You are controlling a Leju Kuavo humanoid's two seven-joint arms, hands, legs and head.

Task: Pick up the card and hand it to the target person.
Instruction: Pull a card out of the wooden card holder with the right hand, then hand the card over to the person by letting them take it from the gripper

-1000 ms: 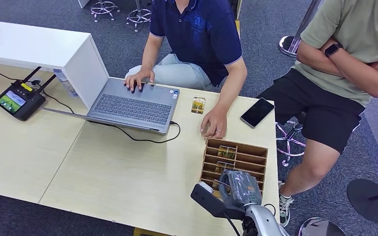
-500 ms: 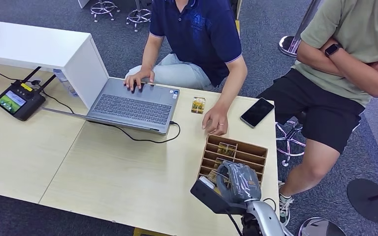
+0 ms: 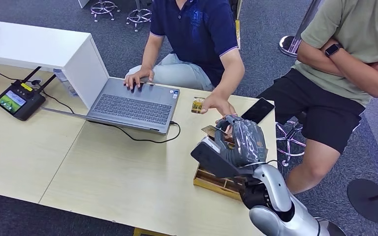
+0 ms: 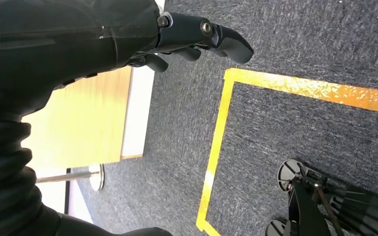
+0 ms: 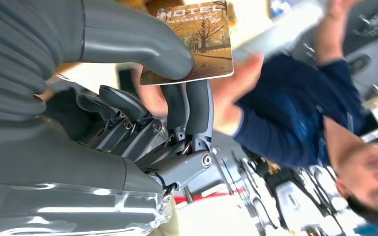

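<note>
One card [image 5: 197, 42] is pinched by the right robot hand [image 3: 241, 140]; it could slip before the person's hand [image 3: 219, 104] takes it.

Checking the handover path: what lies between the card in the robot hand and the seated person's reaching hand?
Nothing. In the head view the card, pinched in the right robot hand, sits just short of the person's hand, the wooden card box below.

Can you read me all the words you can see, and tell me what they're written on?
"HOTEL" (its first letter partly hidden by the thumb): printed along one edge of the brown tree-picture card pinched in the grey right hand.
The line below "HOTEL": too small to read.
Screen of the black controller: too small.
Stickers on the grey laptop: too small.
Second card on the table: too small.
</note>
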